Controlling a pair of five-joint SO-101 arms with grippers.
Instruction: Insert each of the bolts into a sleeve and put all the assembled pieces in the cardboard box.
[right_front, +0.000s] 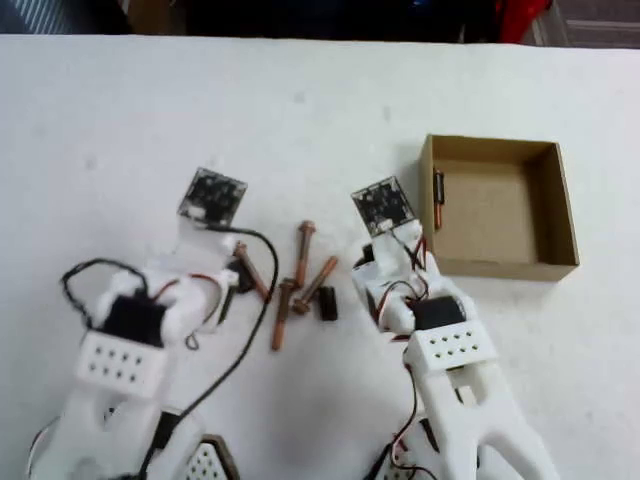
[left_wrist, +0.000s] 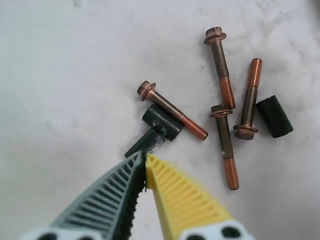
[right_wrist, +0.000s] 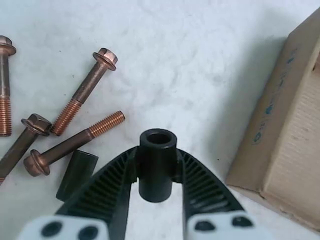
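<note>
Desk (right_front: 150, 110): white, matt, faintly mottled and grainy up close.
Bolts (left_wrist: 222, 70): copper-toned metal, dull satin shanks with darker tarnish. Threaded ends brighter, finely ridged.
Loose sleeve (left_wrist: 274, 116): black, smooth, matt. Metal or plastic, cannot tell.
Loose sleeves (left_wrist: 162, 122) at left gripper (left_wrist: 145, 157) tip: same black, one pale scuff.
Held sleeve (right_wrist: 157, 172), pinched in right gripper (right_wrist: 157, 152): black, slight sheen round the bore rim.
Right gripper: black ribbed plastic, smooth white base.
Left gripper: ribbed plastic, one side grey, one yellow, matt.
Cardboard box (right_front: 497, 268), 3 o'clock of the bolts: brown board, matt, fibrous, faintly lined walls.
Cable (right_front: 250, 340): black, glossy.
</note>
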